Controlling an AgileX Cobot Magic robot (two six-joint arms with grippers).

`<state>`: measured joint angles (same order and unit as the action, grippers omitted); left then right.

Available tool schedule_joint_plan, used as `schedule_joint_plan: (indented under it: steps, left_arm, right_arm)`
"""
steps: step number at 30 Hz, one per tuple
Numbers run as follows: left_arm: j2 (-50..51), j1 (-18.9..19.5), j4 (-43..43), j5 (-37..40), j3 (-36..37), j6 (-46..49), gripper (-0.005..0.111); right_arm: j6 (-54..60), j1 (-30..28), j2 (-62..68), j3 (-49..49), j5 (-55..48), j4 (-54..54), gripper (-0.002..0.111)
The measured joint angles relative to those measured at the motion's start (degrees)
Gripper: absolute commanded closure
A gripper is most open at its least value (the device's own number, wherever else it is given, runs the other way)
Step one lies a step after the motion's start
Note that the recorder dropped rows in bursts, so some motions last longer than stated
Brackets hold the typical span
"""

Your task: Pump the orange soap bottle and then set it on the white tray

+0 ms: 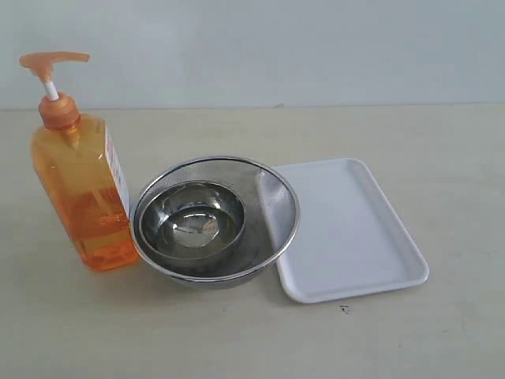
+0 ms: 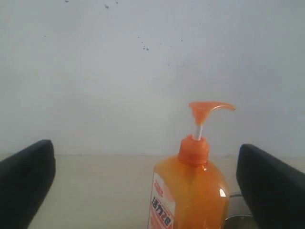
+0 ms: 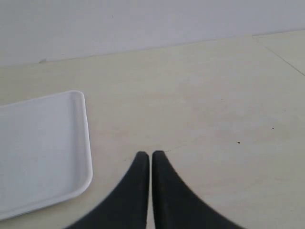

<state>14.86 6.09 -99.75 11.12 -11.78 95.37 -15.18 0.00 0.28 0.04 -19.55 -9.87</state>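
Left wrist view has the left end effector [image 2: 144, 148] spread wide, its two dark fingers [image 2: 26, 188] standing far apart and gripping nothing; the orange soap bottle [image 2: 190, 191] stands upright in the gap ahead of them, and neither finger touches it. Right wrist view shows the right end effector [image 3: 150, 155] clenched, its black fingertips pressed together with nothing between them, hanging over bare counter [image 3: 214, 109] near a corner of the white tray [image 3: 43, 143]. Exterior view shows neither arm. On the left of that view the bottle [image 1: 83, 197] stands on the counter [image 1: 394, 339]: translucent orange, part full, with an orange pump head raised on a white stem and a white-and-red label down one side. It touches or nearly touches a steel mesh colander [image 1: 272, 209], which holds a smaller steel bowl [image 1: 193, 217]. The tray [image 1: 347, 229] lies flat right beside the colander, well apart from the bottle.
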Motion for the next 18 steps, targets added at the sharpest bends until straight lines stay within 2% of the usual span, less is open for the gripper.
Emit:
schedule_joint_plan:
  steps: [3, 5, 8, 13, 15, 16, 18]
  left_arm:
    - [0.00, 0.00, 1.75, 0.14, 0.00, -3.76, 0.011]
    - [0.00, 0.00, 10.04, -0.83, 0.00, -12.84, 0.011]
    - [0.00, 0.00, 33.21, -4.25, 0.00, -40.67, 0.011]
    - [0.00, 0.00, 89.90, -5.56, 0.00, -96.50, 0.011]
    - [0.00, 0.00, 107.41, -5.56, 0.54, -114.97, 0.011]
    - [0.00, 0.00, 115.21, -5.93, 1.26, -122.85, 0.011]
    - [0.00, 0.00, 124.66, -8.11, 3.75, -132.16, 0.011]
  right_arm:
    - [0.00, 0.00, 0.00, 0.00, 0.00, 0.00, 0.108]
    - [0.00, 0.00, 0.00, 0.00, 0.00, 0.00, 0.108]
    - [0.00, 0.00, 0.00, 0.00, 0.00, 0.00, 0.108]
    - [0.00, 0.00, 0.00, 0.00, 0.00, 0.00, 0.108]
    - [0.00, 0.00, 0.00, 0.00, 0.00, 0.00, 0.108]
    - [0.00, 0.00, 0.00, 0.00, 0.00, 0.00, 0.108]
    - [0.00, 0.00, 0.00, 0.00, 0.00, 0.00, 0.108]
